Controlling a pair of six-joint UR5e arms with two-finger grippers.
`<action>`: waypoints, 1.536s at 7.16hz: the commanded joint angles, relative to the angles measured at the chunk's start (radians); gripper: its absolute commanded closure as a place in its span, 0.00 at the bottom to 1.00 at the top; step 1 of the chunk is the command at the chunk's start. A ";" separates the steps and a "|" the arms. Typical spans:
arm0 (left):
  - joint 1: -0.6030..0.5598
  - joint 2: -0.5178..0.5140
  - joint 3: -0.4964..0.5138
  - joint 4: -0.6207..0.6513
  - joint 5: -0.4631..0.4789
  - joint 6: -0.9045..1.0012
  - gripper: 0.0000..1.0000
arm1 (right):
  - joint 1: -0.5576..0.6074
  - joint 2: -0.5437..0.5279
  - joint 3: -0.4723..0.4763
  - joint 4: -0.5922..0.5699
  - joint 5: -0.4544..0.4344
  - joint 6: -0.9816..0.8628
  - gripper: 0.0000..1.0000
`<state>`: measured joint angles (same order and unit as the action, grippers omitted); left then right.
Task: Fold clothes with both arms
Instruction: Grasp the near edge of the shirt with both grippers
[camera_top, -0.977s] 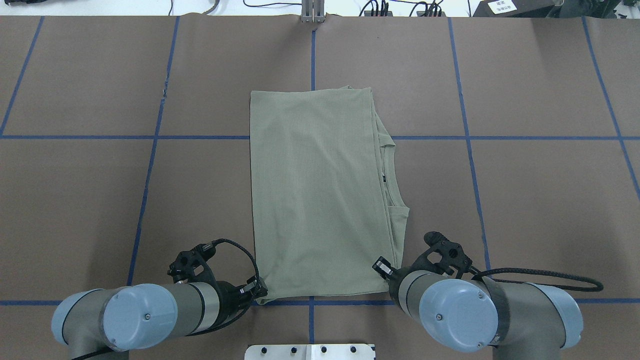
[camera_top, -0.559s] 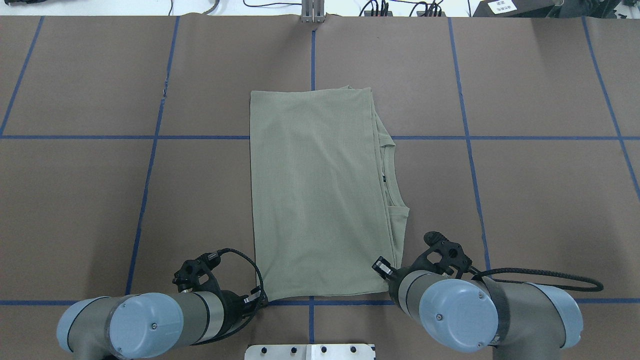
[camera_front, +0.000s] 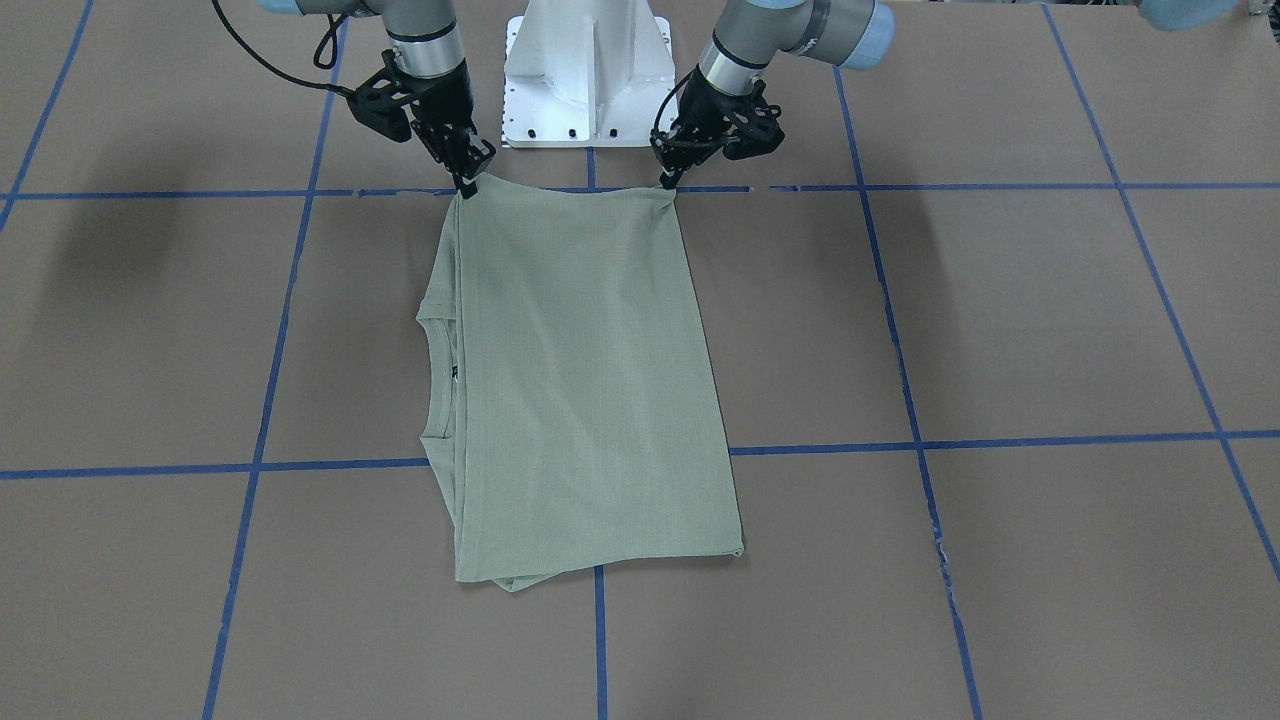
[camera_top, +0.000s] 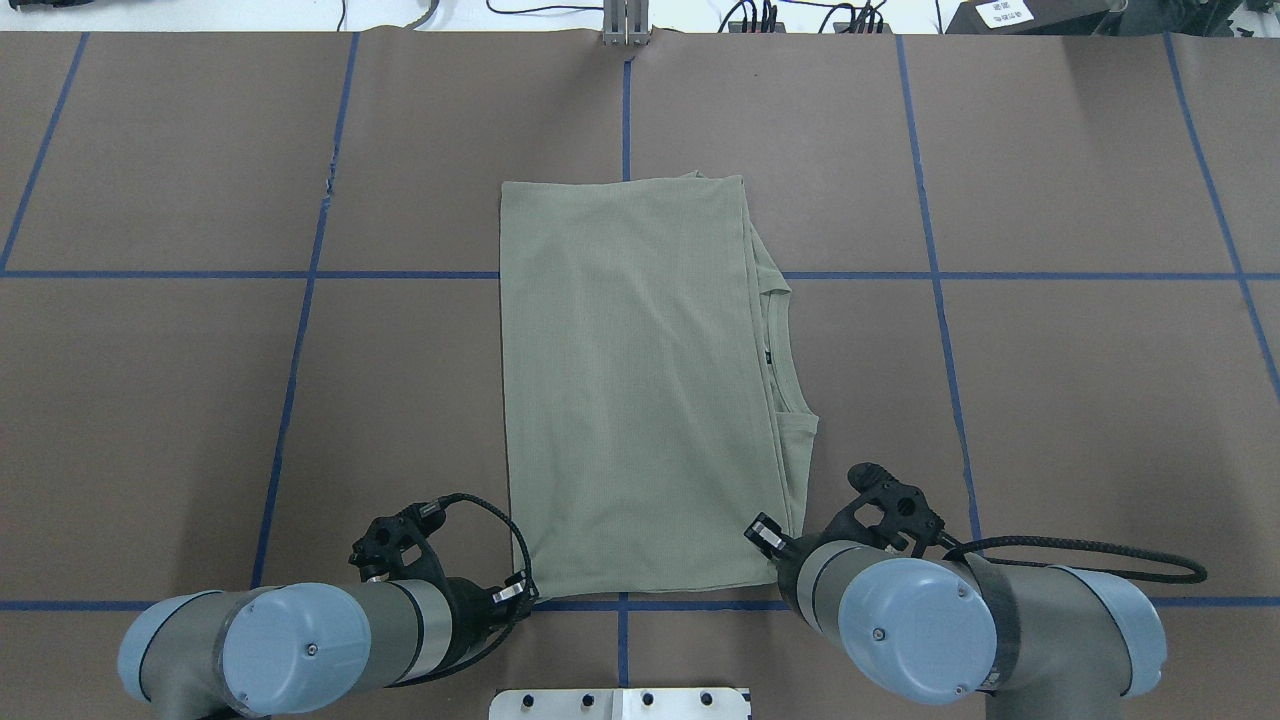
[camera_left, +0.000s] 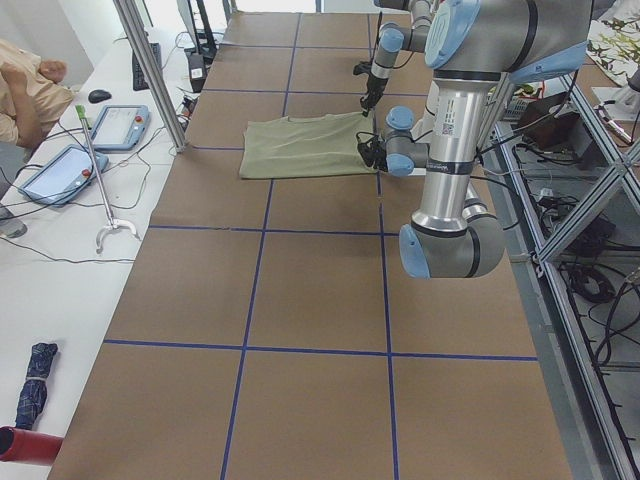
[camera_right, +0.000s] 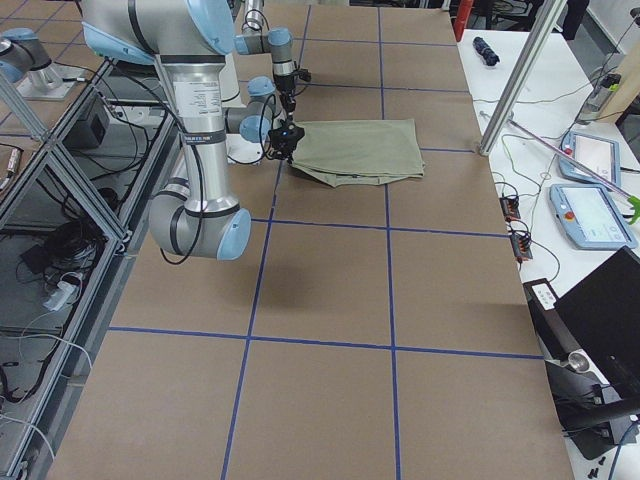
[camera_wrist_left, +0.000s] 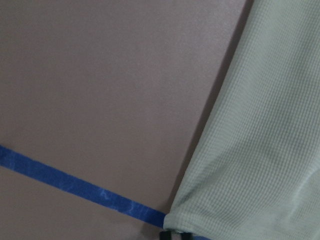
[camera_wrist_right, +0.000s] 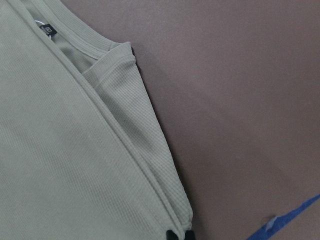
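Along the table (camera_front: 1000, 320) edge nearest the robot's base, the left pincer (camera_front: 668, 180) and right pincer (camera_front: 466, 186) each pinch shut on a near corner of the sage-green shirt (camera_front: 580, 380), which lies flat mid-table, already folded into a long rectangle (collar (camera_front: 432, 380) peeking out on the robot's right side). The step looks like the next fold, near hem carried over to the far edge. To do it well, I'd lift both corners evenly, keep the hem taut between them, travel level and together, and set it down square on the far edge before letting go.
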<state>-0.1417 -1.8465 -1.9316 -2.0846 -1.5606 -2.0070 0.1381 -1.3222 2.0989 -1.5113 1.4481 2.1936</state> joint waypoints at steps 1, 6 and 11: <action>-0.010 0.007 -0.059 0.001 -0.001 0.002 1.00 | 0.000 0.000 0.007 0.000 0.000 0.000 1.00; 0.008 -0.003 0.006 0.001 -0.001 -0.001 0.54 | 0.000 0.000 0.007 -0.001 0.000 0.000 1.00; 0.007 -0.016 0.036 0.001 -0.004 0.002 1.00 | 0.000 0.000 0.007 0.000 0.000 0.000 1.00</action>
<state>-0.1373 -1.8567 -1.8965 -2.0831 -1.5639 -2.0047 0.1381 -1.3224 2.1058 -1.5110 1.4481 2.1936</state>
